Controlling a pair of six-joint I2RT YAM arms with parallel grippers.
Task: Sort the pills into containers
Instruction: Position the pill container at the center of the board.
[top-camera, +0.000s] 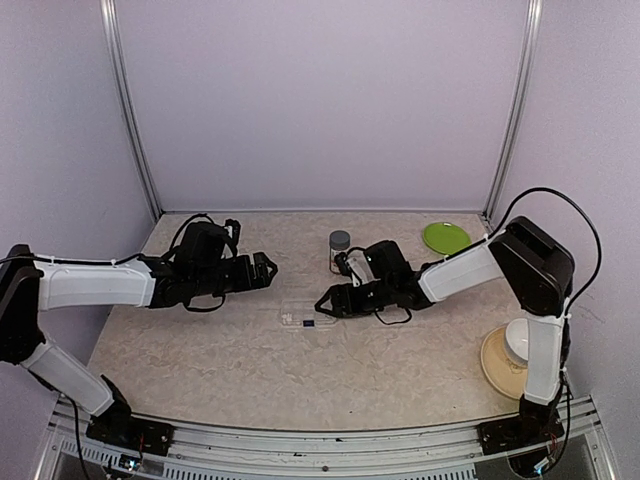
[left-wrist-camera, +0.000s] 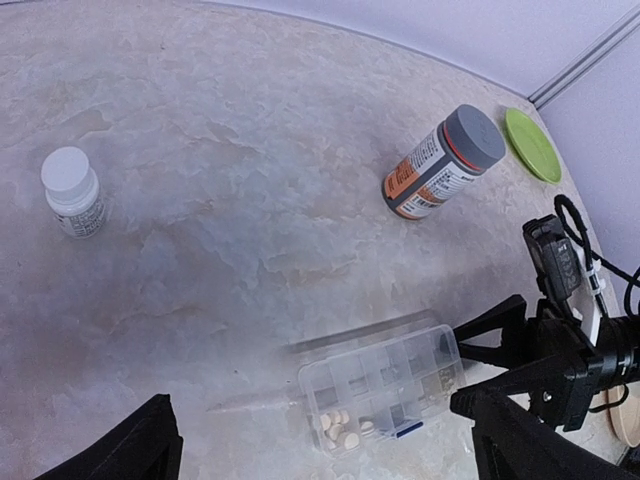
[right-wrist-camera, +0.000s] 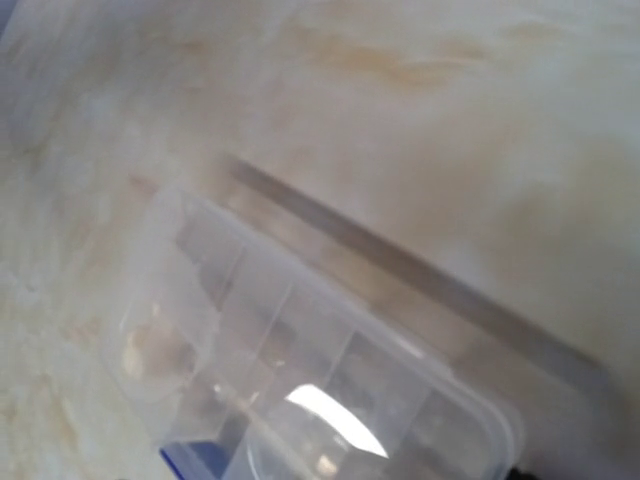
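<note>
The left tool (top-camera: 268, 270) has its fingers wide apart. It hangs a little left of the clear pill box (left-wrist-camera: 385, 385) on the tabletop (top-camera: 200, 350). A dark blue latch (top-camera: 307, 323) sits at the box's near edge. The right tool (top-camera: 323, 303) is just beside the box's right end, with its fingers apart. Both wrist views show pale round pills (left-wrist-camera: 338, 430) in one compartment. The right wrist view is blurry.

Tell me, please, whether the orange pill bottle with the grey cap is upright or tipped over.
Upright: the orange pill bottle stands on its base on the beige table, its grey cap on top.
</note>
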